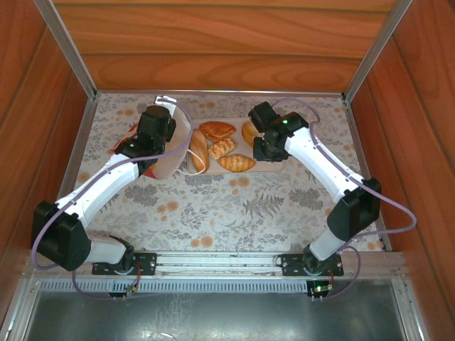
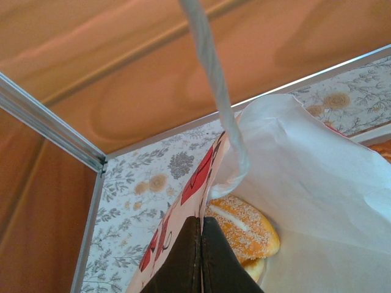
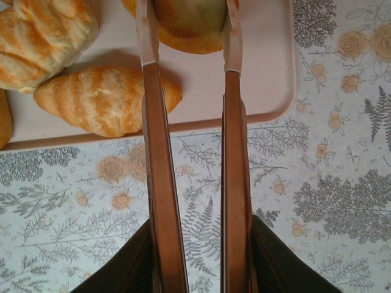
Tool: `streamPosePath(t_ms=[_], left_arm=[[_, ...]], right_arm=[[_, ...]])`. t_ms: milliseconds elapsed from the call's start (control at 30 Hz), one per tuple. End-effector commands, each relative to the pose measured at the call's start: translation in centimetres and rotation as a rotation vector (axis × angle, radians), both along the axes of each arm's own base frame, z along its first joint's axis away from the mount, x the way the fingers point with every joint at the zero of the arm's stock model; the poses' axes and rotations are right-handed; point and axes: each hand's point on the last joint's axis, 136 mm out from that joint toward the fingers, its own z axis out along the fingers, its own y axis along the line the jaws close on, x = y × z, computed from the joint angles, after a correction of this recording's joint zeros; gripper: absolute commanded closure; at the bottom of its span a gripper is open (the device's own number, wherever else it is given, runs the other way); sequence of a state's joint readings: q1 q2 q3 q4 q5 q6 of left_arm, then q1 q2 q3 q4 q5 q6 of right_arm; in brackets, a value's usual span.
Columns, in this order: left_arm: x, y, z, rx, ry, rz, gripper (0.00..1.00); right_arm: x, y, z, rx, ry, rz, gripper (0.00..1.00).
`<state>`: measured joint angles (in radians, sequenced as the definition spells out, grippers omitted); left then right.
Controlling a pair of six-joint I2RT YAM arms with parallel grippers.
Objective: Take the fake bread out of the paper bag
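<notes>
- My left gripper, bottom centre of its wrist view: jaws pressed flat together on the near rim of the paper bag, pinching one wall.
- A sugared orange bun lies inside the bag, just past my fingertips. I judge it light, soft and grainy, so probably not slippery; best taken across its short sides. The bag paper is thin and creases easily. The string handle hangs over the mouth and could snag.
- The pink tray, right of the bag, carries a loaf, two pastries and a croissant.
- My right gripper, top of its view: jaws narrow, closed against both sides of a brown roll over the tray.
- Flowered tablecloth, flat. Wood walls stand close on three sides, so elbow room looks tight.
</notes>
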<state>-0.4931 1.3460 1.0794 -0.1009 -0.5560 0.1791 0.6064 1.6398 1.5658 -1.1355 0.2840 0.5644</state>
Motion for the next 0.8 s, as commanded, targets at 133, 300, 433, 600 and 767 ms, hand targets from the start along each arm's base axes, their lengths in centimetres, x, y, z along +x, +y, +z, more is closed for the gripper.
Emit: streamPosePath(t_ms=[133, 300, 433, 600, 767], left_arm=[[-0.1, 0.0, 1.2, -0.005, -0.033, -0.010, 1.00], [0.1, -0.1, 1.3, -0.001, -0.032, -0.017, 1.00], [0.2, -0.4, 1.1, -0.013, -0.033, -0.025, 1.00], [0.3, -0.7, 1.0, -0.019, -0.025, -0.036, 1.00], [0.2, -0.6, 0.9, -0.023, -0.027, -0.034, 1.00]], right_arm=[[3.5, 1.4, 0.1, 0.015, -0.057, -0.067, 0.82], [4.0, 2.1, -1.1, 0.022, -0.028, -0.070, 0.80], [4.0, 2.7, -1.7, 0.048, -0.006, -0.069, 0.78], [3.8, 3.3, -2.2, 0.076, 0.011, -0.061, 0.72], [3.1, 3.9, -2.3, 0.110, 0.043, -0.051, 0.71]])
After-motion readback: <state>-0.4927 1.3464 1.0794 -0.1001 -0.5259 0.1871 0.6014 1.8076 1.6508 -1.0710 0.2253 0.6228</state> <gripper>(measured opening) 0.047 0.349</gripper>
